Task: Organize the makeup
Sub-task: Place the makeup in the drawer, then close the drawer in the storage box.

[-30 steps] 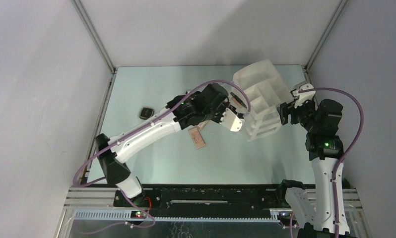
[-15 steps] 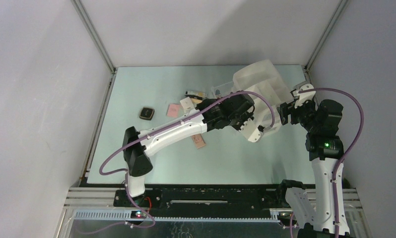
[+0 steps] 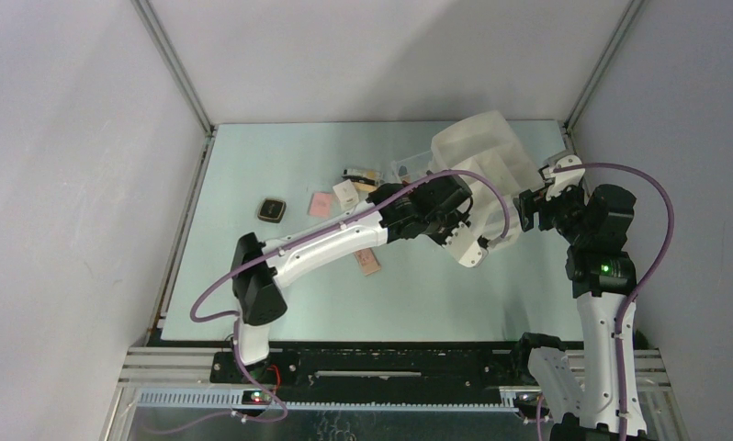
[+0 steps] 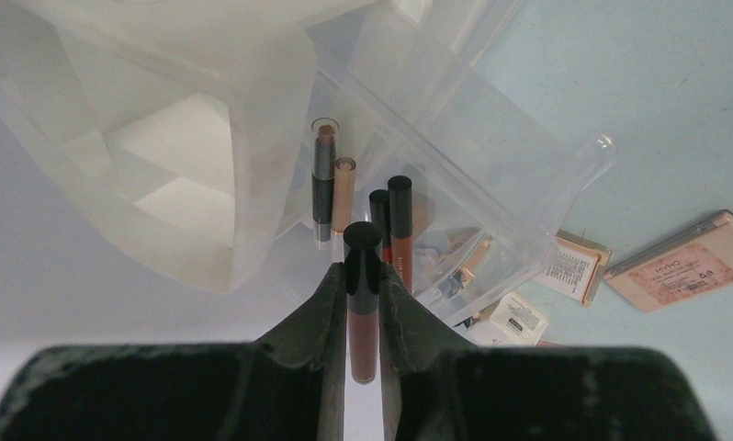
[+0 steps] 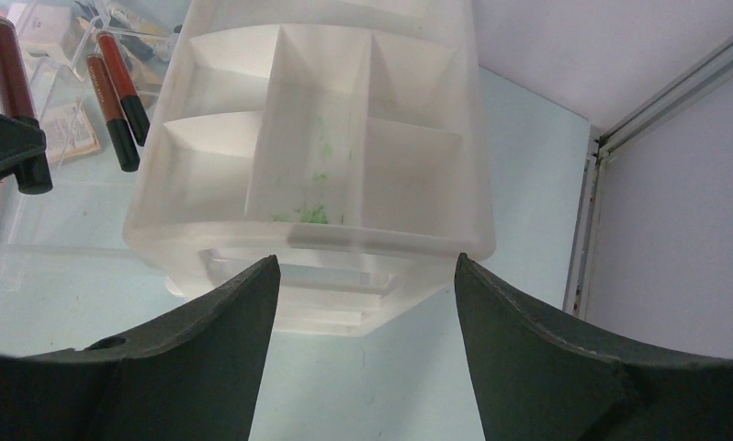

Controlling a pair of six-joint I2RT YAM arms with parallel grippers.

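I saw the organizer [image 3: 478,138] at back right, palettes [image 3: 322,203] left of it, what I think was the compact [image 3: 272,209] farthest left.

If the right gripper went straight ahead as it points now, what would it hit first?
Most likely the white organizer, centred between the right gripper's open fingers; depth unclear.

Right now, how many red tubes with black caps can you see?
3. One red tube is clamped in the left gripper; two more tubes sit side by side in the clear tray beyond it. Others may hide behind the white organizer.
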